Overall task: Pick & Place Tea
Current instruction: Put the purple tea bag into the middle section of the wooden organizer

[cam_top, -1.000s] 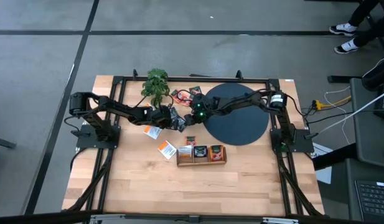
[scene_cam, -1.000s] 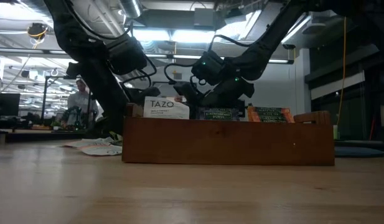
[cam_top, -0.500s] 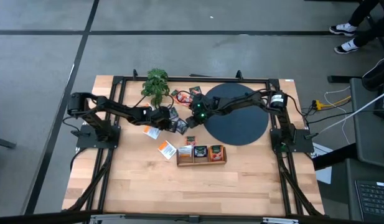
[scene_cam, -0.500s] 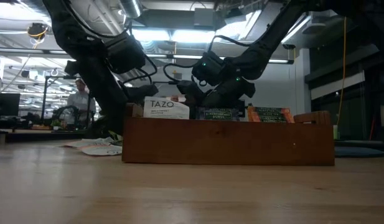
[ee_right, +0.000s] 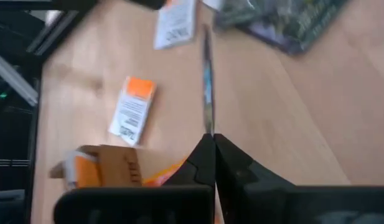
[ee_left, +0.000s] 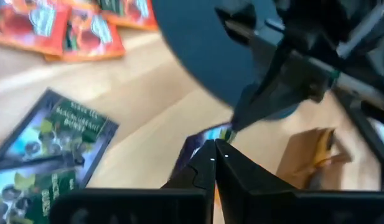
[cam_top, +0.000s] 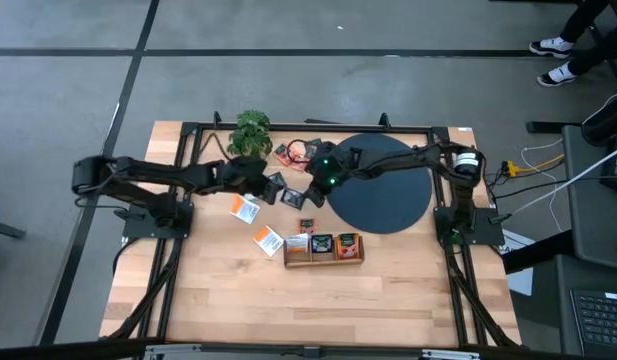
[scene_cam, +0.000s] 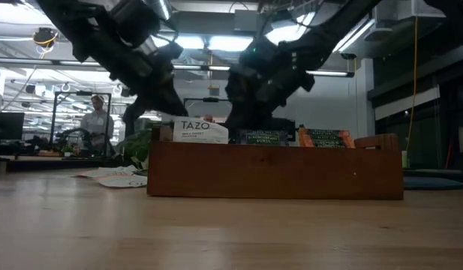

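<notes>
My right gripper (ee_right: 208,138) is above the table just left of the black disc (cam_top: 383,190), shut on a dark teal tea packet (ee_right: 206,93). My left gripper (ee_left: 213,152) is shut and faces it from the table's left, its tips near that packet (ee_left: 207,135). Two more dark packets (ee_left: 55,134) lie flat on the table beside it. Orange-red packets (cam_top: 293,153) lie flat at the far side. White-and-orange packets (cam_top: 246,208) lie nearer. A wooden box (cam_top: 323,248) holds upright packets. My right gripper pinches the packet's near edge (ee_right: 208,124) between its two fingers, slanting down from the table's right. The packet stands edge-on and sticks out ahead of the fingertips, clear of the table. Whether my left gripper touches this packet, I cannot tell; its own fingertips cover the spot.
A small green plant (cam_top: 250,133) stands at the far left of the table. Another white-and-orange packet (cam_top: 268,241) lies just left of the box. Bare wood stretches along the near side (cam_top: 308,310). A person (scene_cam: 96,120) is in the room beyond the table.
Both grippers have risen from the table top. My left gripper has hardly moved across the table. The dark packet has come up off the wood with my right gripper.
</notes>
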You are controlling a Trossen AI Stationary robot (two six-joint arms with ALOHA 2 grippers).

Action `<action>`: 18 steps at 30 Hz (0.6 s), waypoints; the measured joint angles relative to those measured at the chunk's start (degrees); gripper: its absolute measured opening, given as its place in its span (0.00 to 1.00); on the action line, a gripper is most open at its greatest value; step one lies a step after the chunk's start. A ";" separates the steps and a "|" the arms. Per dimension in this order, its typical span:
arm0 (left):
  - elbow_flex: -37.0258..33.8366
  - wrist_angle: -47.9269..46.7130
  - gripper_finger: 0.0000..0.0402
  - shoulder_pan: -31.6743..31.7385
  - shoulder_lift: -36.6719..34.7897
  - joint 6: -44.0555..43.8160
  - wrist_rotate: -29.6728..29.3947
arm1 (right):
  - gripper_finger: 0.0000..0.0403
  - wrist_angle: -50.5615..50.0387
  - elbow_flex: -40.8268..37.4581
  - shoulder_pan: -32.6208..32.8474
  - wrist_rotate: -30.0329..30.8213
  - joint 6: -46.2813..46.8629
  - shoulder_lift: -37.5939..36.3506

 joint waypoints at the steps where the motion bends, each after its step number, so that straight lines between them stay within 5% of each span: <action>1: 0.00 -0.36 0.02 0.54 -0.93 -0.69 0.00 | 0.01 0.00 0.02 0.00 -0.02 -0.75 -0.80; 18: 0.07 4.46 0.36 5.44 -5.85 5.76 12.80 | 0.01 -1.33 1.99 -0.04 -2.45 -2.98 -5.79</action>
